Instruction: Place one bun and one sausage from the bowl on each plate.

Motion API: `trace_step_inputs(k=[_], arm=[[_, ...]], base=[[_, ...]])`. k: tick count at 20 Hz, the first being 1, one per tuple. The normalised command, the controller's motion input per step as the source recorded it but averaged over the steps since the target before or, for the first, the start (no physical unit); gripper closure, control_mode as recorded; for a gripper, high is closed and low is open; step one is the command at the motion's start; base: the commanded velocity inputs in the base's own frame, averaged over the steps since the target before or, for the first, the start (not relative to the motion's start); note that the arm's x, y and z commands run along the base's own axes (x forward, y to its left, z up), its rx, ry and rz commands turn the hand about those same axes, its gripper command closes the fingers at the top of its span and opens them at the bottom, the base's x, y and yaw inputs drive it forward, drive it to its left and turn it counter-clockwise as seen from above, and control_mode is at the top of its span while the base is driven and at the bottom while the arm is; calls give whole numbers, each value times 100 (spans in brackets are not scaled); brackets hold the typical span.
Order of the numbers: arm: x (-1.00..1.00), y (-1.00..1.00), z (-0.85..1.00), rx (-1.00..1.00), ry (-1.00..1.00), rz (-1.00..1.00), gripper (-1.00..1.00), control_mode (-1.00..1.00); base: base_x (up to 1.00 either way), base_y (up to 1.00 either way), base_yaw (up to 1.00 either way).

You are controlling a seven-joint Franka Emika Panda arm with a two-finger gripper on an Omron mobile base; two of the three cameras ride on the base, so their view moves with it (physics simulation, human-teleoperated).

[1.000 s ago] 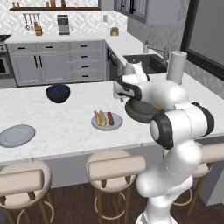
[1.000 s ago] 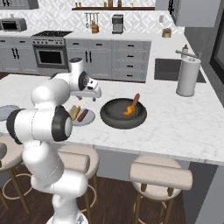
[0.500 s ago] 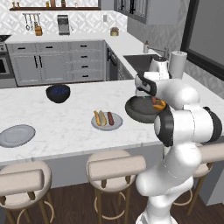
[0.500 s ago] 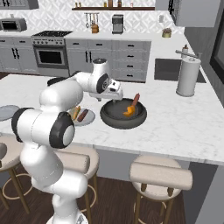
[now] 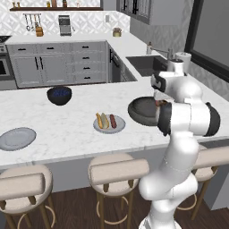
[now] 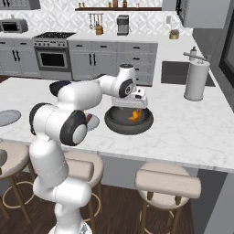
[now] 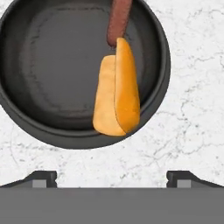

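The wide dark bowl [image 7: 52, 65] lies right under my hand, with a golden-orange bun [image 7: 118, 89] in it and a red-brown sausage [image 7: 119, 19] touching the bun's far end. My gripper [image 7: 111, 179] hangs above the bowl's near rim, open, with nothing between its fingertips [image 7: 41, 177]. From the base, the gripper [image 6: 137, 106] is just over the bowl [image 6: 116, 125] and the bun [image 6: 135, 115]. Left of the bowl [image 5: 141, 109], a light-grey plate [image 5: 100, 129] carries a bun [image 5: 102, 120] and a sausage [image 5: 112, 120]. A second plate [image 5: 17, 137] lies bare at the far left.
A smaller blue-black bowl [image 5: 59, 95] stands at the back of the marble counter. A tall white paper-towel roll [image 6: 196, 77] stands right of the bowl, near the sink [image 5: 145, 65]. Stools [image 5: 117, 170] line the counter's front edge.
The arm has swung right, from above the filled plate to above the wide bowl. The gripper stays open and holds nothing.
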Motion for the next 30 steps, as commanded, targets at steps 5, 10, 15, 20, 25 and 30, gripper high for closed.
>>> trace_step_inputs(k=[5, 10, 15, 20, 25, 30], arm=[[40, -13, -11, -3, 13, 0, -100, -100], [44, 0, -29, 0, 8, 0, -100, -100], [12, 0, -38, -2, 10, 0, -100, -100], [0, -1, -22, 0, 10, 0, -100, -100], [0, 0, -19, 0, 10, 0, -100, -100], [0, 0, -10, 0, 7, 0, -100, -100]], base=[[0, 0, 0], [0, 0, 0], [0, 0, 0], [0, 0, 0], [0, 0, 0], [0, 0, 0]])
